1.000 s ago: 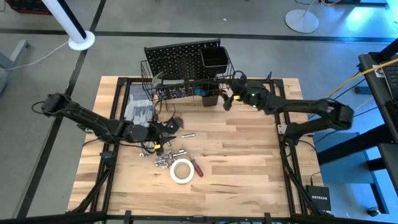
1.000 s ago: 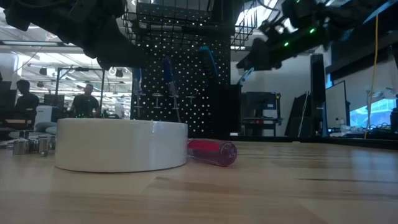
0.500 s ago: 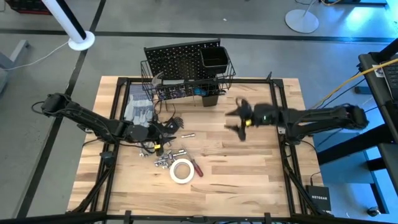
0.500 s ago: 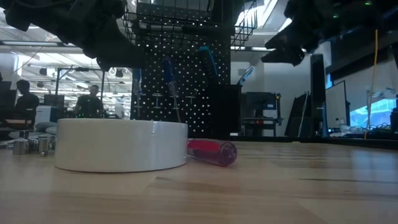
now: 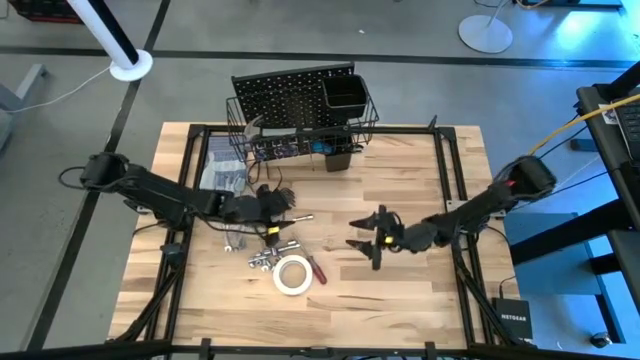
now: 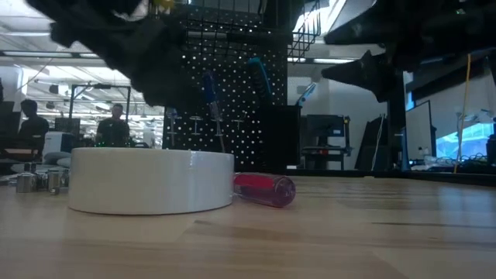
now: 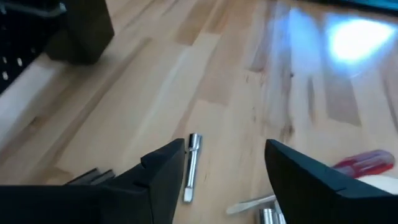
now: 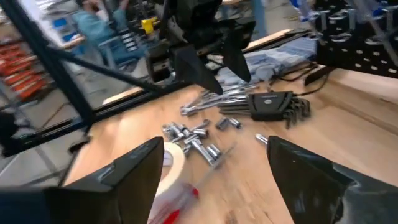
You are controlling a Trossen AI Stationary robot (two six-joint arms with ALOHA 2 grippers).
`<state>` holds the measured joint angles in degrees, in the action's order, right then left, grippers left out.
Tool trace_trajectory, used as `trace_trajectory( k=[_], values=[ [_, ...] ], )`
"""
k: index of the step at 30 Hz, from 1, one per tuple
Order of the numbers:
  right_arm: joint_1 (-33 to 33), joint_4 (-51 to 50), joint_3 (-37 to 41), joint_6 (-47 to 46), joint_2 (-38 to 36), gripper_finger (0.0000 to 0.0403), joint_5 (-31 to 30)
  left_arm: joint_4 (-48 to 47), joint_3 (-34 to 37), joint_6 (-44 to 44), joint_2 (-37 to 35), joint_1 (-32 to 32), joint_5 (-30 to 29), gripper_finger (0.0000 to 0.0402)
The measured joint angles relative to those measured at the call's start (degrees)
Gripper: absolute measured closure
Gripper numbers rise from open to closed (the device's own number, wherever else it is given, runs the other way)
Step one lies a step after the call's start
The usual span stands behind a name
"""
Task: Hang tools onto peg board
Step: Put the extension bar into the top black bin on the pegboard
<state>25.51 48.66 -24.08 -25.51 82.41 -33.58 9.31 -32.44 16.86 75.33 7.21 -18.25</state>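
The tools lie left of the table's middle: a white tape roll point(image 5: 292, 275), a red-handled screwdriver point(image 5: 316, 270), silver sockets point(image 5: 265, 258), a silver extension bar point(image 7: 191, 167) and a black hex key set point(image 8: 277, 106). The black peg board point(image 5: 295, 95) stands upright at the far edge, blue-handled screwdrivers point(image 6: 209, 89) hanging on it. My left gripper point(image 5: 280, 203) hovers open over the bar and the hex keys, holding nothing. My right gripper point(image 5: 368, 242) is open above the bare middle of the table, its fingers facing the tools.
Grey gloves point(image 5: 222, 175) lie at the far left beside the peg board. A black wire basket point(image 5: 300, 120) and a square cup point(image 5: 345, 93) hang on the board. Bare wood stretches between the two grippers and along the near right. People show in the room beyond point(image 6: 112, 124).
My right gripper has swung away from the peg board toward the near edge, come lower, and turned its fingers toward the tools at the left. My left gripper has shifted a little toward the table's right, over the tools. The tools on the table have stayed put.
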Motion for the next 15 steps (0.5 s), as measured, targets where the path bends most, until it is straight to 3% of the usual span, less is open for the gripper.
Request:
trace_trajectory(
  k=[3, 8, 15],
  values=[
    [1.61, 0.97, -2.34, 0.27, 5.65, 0.0112, -4.36, -9.39, -5.47, 0.79, 4.00, -1.76, 0.86, 0.0184],
    [1.01, -0.70, -4.61, 2.49, 10.69, 0.0112, -4.85, -21.96, -14.99, 1.86, 11.44, -4.66, 4.40, 0.0183],
    [0.72, -1.27, -4.85, 3.40, 12.04, 0.0112, -2.81, -23.70, -19.79, 1.81, 20.62, -7.79, 11.19, 0.0183]
  ],
)
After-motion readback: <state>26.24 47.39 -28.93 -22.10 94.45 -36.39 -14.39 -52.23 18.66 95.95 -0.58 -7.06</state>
